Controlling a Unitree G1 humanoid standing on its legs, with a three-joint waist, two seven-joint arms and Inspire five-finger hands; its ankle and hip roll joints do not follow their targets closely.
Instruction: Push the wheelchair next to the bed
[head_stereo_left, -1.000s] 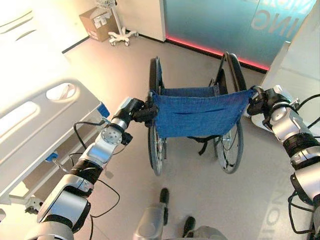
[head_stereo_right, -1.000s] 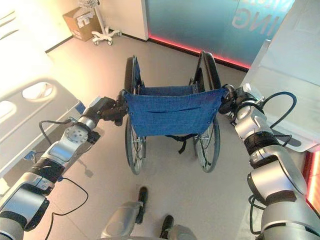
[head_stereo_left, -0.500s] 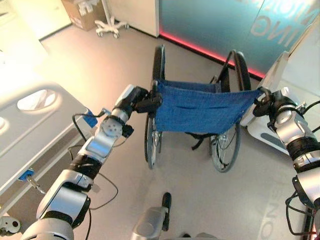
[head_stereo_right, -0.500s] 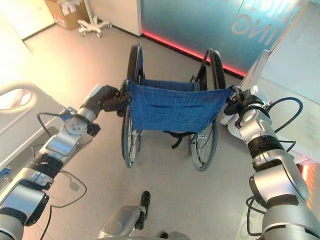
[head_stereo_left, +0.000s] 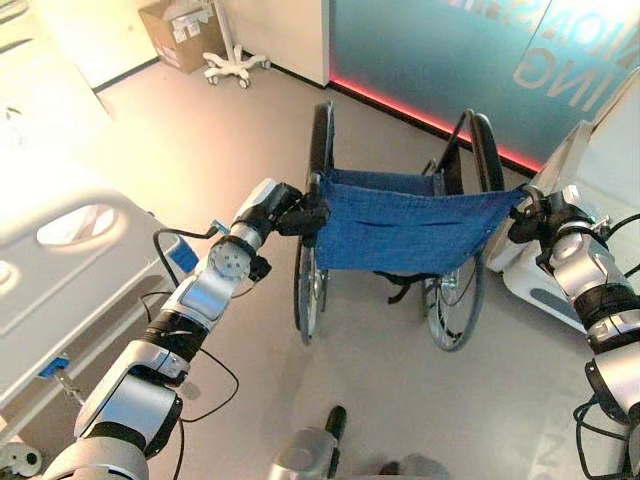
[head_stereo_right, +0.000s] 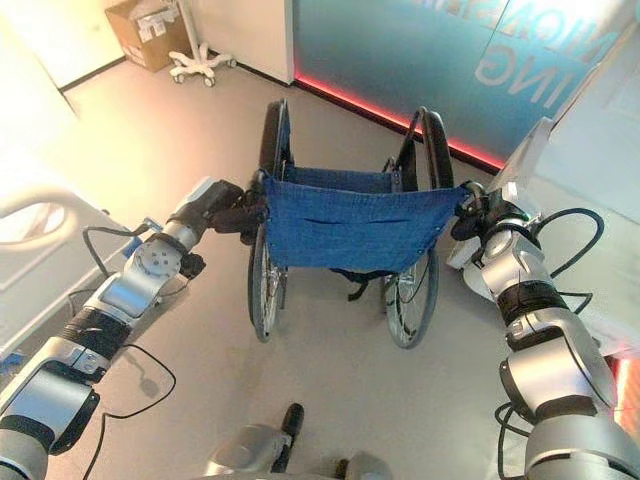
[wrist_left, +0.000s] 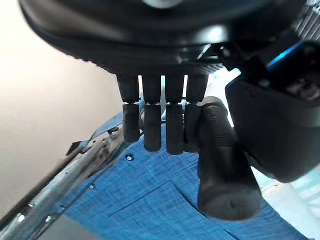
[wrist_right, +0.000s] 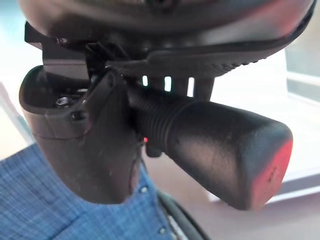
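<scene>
Wheelchair (head_stereo_left: 400, 240) upright on floor (head_stereo_left: 200, 130), blue backrest (head_stereo_right: 350, 230) stretched between both sets of fingers. Left hand (head_stereo_left: 297, 215) curled round left push handle (wrist_left: 222, 160); right hand (head_stereo_right: 478, 212) curled round right push handle (wrist_right: 210, 150). Bed (head_stereo_left: 70, 260) well off to left of left fingers, wide gap between. Step: mid-push, chair not yet beside bed. Next likely: steer chair leftward, both grips firm, bring near wheel alongside bed rail without clipping it.

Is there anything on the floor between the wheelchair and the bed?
Nothing visible. The floor between the wheelchair and the bed on the robot's left is bare. Both the left hand and right hand grip its push handles.
</scene>
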